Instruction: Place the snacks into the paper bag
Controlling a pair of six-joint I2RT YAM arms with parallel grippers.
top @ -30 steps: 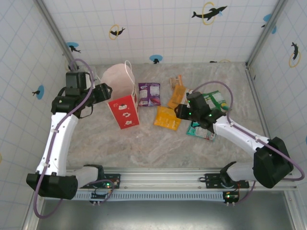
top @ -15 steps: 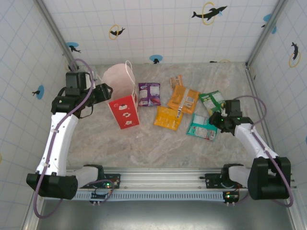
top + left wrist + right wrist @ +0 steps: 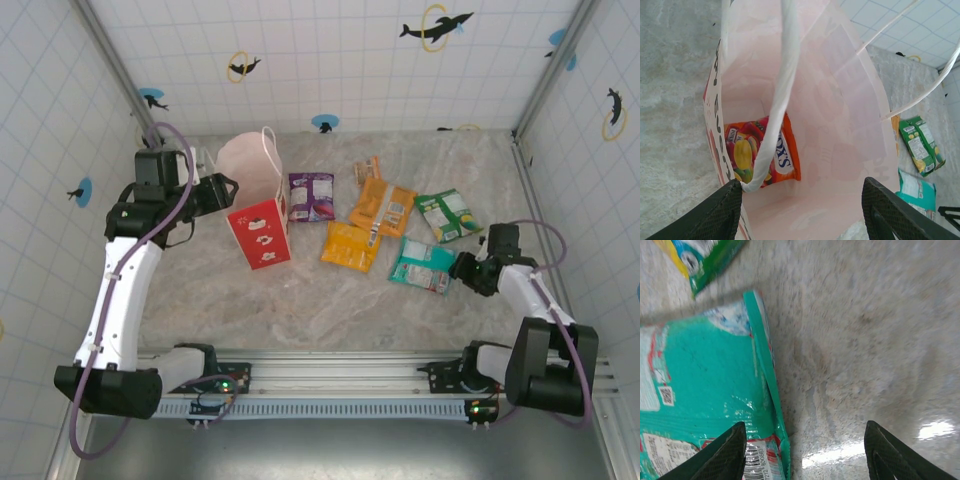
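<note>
The paper bag [image 3: 258, 212] stands upright at the left, white above a red band; the left wrist view looks down into it [image 3: 840, 115]. The red-yellow FOX'S packet [image 3: 785, 152] lies on its bottom, partly behind a white handle [image 3: 786, 75]. My left gripper [image 3: 222, 188] [image 3: 802, 212] is open, its fingers spread across the bag's near rim. On the table lie a purple packet [image 3: 311, 196], two orange packets [image 3: 383, 207] [image 3: 349, 246], a thin orange bar [image 3: 368, 170], a green packet [image 3: 448, 215] [image 3: 705, 257] and a teal packet [image 3: 423, 264] [image 3: 705, 385]. My right gripper [image 3: 468, 272] [image 3: 802, 450] is open, low beside the teal packet's right edge.
The marble table [image 3: 330, 310] is walled by white tiles. A metal post [image 3: 535, 200] marks the right edge close to my right arm. Bare table lies in front of the packets and the bag.
My right arm has swung from the middle of the packets out to the right and down beside the teal packet. The left arm and bag have stayed put.
</note>
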